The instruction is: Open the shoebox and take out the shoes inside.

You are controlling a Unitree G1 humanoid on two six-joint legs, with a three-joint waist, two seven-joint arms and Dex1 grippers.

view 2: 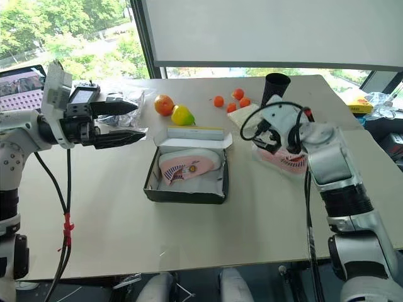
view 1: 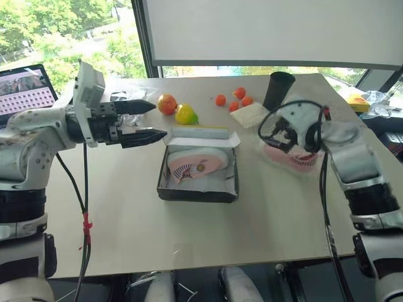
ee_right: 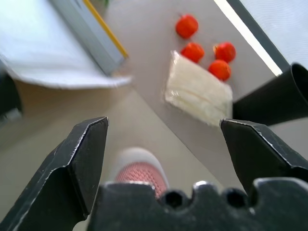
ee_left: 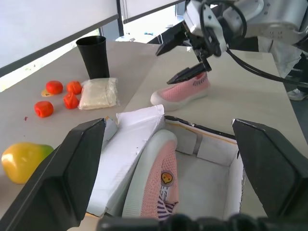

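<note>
The shoebox (view 1: 165, 189) lies open in the middle of the table, its lid (view 1: 200, 133) folded back on the far side. One pink shoe (view 1: 196, 163) with a white sole rests on its side inside. The other pink shoe (view 1: 293, 160) sits on the table to the right of the box. My right gripper (ee_left: 175, 61) hovers open just over that shoe (ee_left: 180, 91), its lower finger close to the shoe's collar, nothing between the fingers. My left gripper (view 1: 148, 121) is open and empty, held above the table to the left of the box.
Behind the box lie an orange (view 1: 167, 104), a yellow-green fruit (view 1: 186, 114), several small red fruits (view 1: 234, 99), a white packet (view 1: 250, 114) and a black cup (view 1: 278, 90). A laptop (view 1: 25, 91) stands at the far left, yellow clutter (view 1: 357, 102) at the far right.
</note>
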